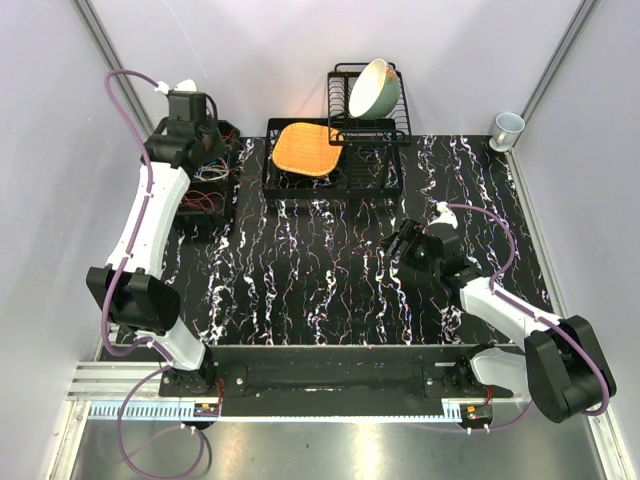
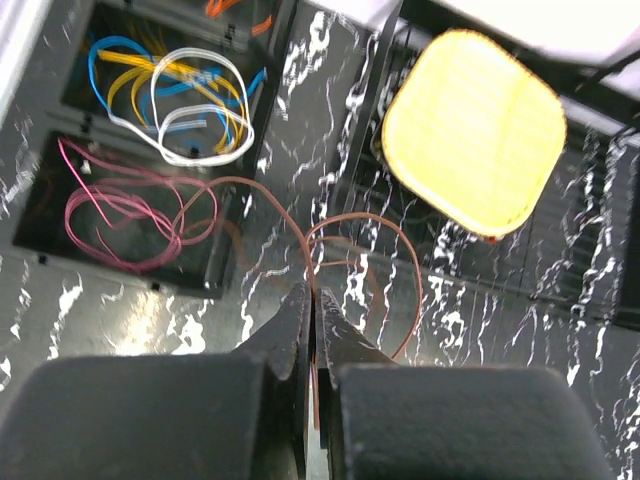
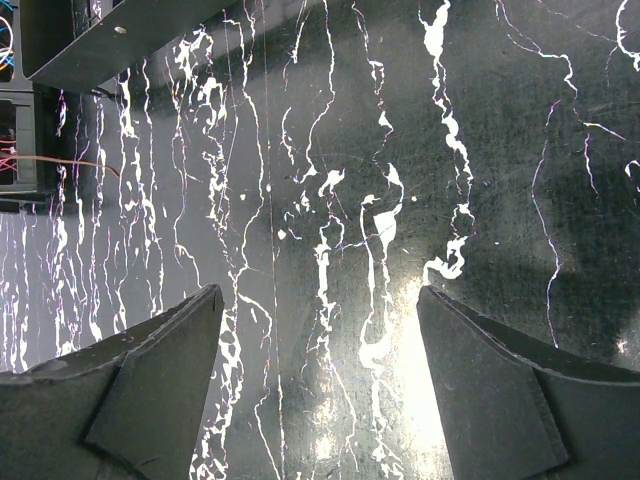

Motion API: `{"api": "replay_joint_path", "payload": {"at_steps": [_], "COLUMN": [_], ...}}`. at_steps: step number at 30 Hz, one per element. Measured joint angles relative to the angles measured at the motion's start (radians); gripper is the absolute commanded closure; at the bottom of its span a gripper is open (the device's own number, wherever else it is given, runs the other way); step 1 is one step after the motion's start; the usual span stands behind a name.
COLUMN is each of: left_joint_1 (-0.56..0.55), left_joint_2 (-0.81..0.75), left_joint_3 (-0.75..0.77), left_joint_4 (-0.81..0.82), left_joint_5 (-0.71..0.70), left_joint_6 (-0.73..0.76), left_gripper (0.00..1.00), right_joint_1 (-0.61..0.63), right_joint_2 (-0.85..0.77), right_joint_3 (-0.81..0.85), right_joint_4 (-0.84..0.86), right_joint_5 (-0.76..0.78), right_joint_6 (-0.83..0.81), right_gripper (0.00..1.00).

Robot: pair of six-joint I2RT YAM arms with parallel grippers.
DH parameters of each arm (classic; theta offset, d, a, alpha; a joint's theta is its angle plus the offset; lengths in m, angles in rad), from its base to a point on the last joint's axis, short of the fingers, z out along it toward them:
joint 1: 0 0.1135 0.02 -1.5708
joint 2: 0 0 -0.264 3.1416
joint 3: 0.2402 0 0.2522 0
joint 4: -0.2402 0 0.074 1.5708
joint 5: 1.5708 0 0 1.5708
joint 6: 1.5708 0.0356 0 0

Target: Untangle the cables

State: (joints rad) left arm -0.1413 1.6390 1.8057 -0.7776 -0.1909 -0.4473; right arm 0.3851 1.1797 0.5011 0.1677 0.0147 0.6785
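Observation:
My left gripper is shut on a thin red-brown cable, which loops up over the table and runs back towards a black compartment box. One compartment holds pink-red cables. The one behind it holds blue and yellow cables and a white cable. Orange cable shows at the top edge. In the top view the left gripper hangs over this box at the far left. My right gripper is open and empty over the bare marbled table, at centre right in the top view.
A black dish rack with a tilted bowl stands at the back. A square orange-yellow plate lies on a black tray beside it, also in the left wrist view. A cup sits at the far right corner.

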Motion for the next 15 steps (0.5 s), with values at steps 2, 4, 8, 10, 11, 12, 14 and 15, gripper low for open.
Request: {"api": "replay_joint_path", "payload": {"at_steps": [2, 4, 8, 10, 11, 12, 14, 15], "left_joint_1": [0.018, 0.037, 0.081, 0.102, 0.112, 0.121, 0.138, 0.15], "left_joint_2": [0.001, 0.003, 0.008, 0.013, 0.017, 0.02, 0.026, 0.027], "left_joint_3": [0.031, 0.061, 0.113, 0.136, 0.147, 0.158, 0.174, 0.18], "left_joint_4": [-0.01, -0.019, -0.028, -0.035, -0.038, -0.039, -0.039, -0.039], "left_joint_5": [0.01, 0.018, 0.038, 0.047, 0.052, 0.056, 0.061, 0.063], "left_joint_6": [0.011, 0.021, 0.037, 0.043, 0.05, 0.055, 0.061, 0.065], "left_gripper": [1.0, 1.0, 1.0, 1.0, 1.0, 1.0, 1.0, 1.0], "right_joint_1": [0.0, 0.0, 0.0, 0.0, 0.0, 0.0, 0.0, 0.0], "right_joint_2": [0.0, 0.0, 0.003, 0.006, 0.008, 0.009, 0.012, 0.013], "right_joint_3": [0.0, 0.0, 0.001, 0.003, 0.004, 0.005, 0.006, 0.007], "right_joint_4": [0.0, 0.0, 0.0, 0.0, 0.0, 0.0, 0.0, 0.0], "right_joint_5": [0.0, 0.0, 0.0, 0.0, 0.0, 0.0, 0.0, 0.0], "right_joint_6": [0.0, 0.0, 0.0, 0.0, 0.0, 0.0, 0.0, 0.0], "right_gripper": [0.15, 0.15, 0.15, 0.15, 0.15, 0.15, 0.15, 0.15]}}
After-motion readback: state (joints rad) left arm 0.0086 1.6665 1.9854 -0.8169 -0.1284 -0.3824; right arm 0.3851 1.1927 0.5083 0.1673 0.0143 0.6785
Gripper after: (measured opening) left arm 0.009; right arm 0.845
